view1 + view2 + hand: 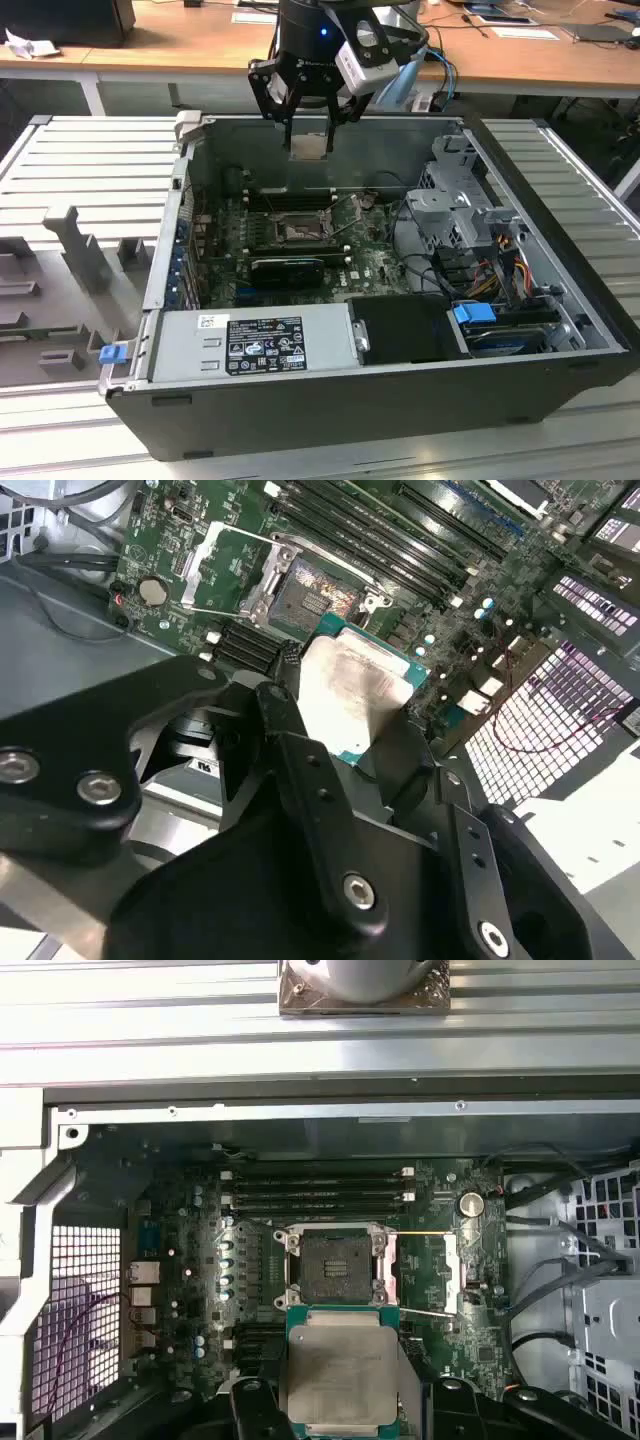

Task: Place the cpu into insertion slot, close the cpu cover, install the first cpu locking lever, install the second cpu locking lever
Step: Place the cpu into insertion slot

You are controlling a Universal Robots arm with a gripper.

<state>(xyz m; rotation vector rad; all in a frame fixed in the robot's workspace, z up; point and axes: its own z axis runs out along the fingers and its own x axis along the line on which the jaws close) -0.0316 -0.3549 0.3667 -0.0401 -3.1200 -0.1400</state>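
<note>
My gripper (311, 130) hangs over the open computer case, shut on the cpu (310, 147), a flat square chip held by its edges. In both wrist views the cpu (340, 1375) (350, 695) shows its dull silver top with a green rim. It is in the air, apart from the board. The insertion slot (298, 232) (333, 1267) (305, 595) lies bare on the green board below, a black square socket in a metal rim. The cpu cover (450, 1270) stands raised at the socket's side, with thin wire levers (420, 1232) swung out beside it.
Long black memory slots (290, 198) run behind the socket and a black graphics card (288, 270) lies in front of it. A power supply (255, 345) fills the case's near side. A drive cage (455, 210) and cables (500, 265) crowd the exterior view's right.
</note>
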